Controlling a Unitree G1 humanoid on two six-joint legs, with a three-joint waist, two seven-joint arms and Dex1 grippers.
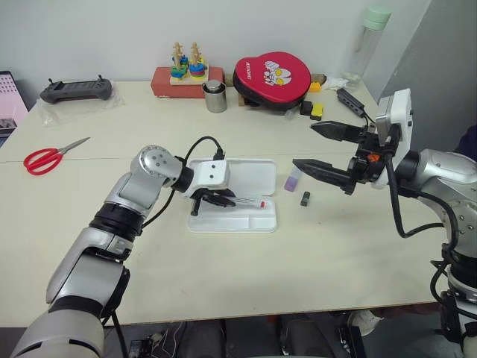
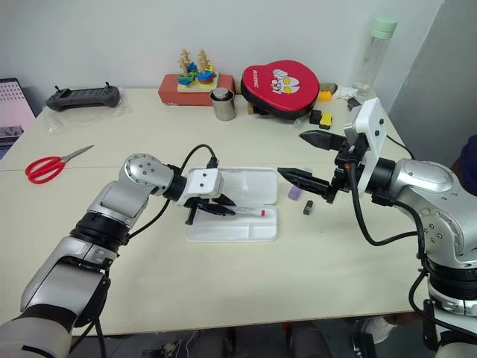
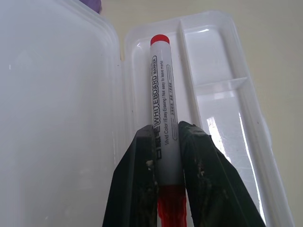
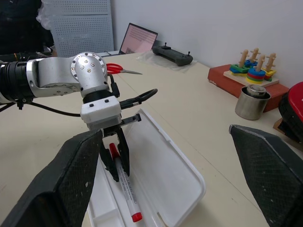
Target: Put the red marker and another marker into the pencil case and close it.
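A pale tabletop (image 1: 223, 276) stands against a white wall. Behind the pincers, its far edge carries a red pouch (image 1: 272, 77), a metal cup (image 1: 215, 97), a ring-stacking toy (image 1: 187, 66) and a black controller (image 1: 76, 90); scissors (image 1: 46, 158) lie well to the left. The near half is bare.

The case (image 1: 257, 181) lies open, lid flat behind the tray. The left pincer (image 1: 217, 200) is clamped on the red marker (image 1: 250, 202), a white barrel with red ends, lying along a tray groove. The right pincer (image 1: 328, 153) hovers with jaws spread wide, holding nothing. Below it, just right of the case, sit the lilac marker (image 1: 292, 179) and a small black block (image 1: 305, 198).
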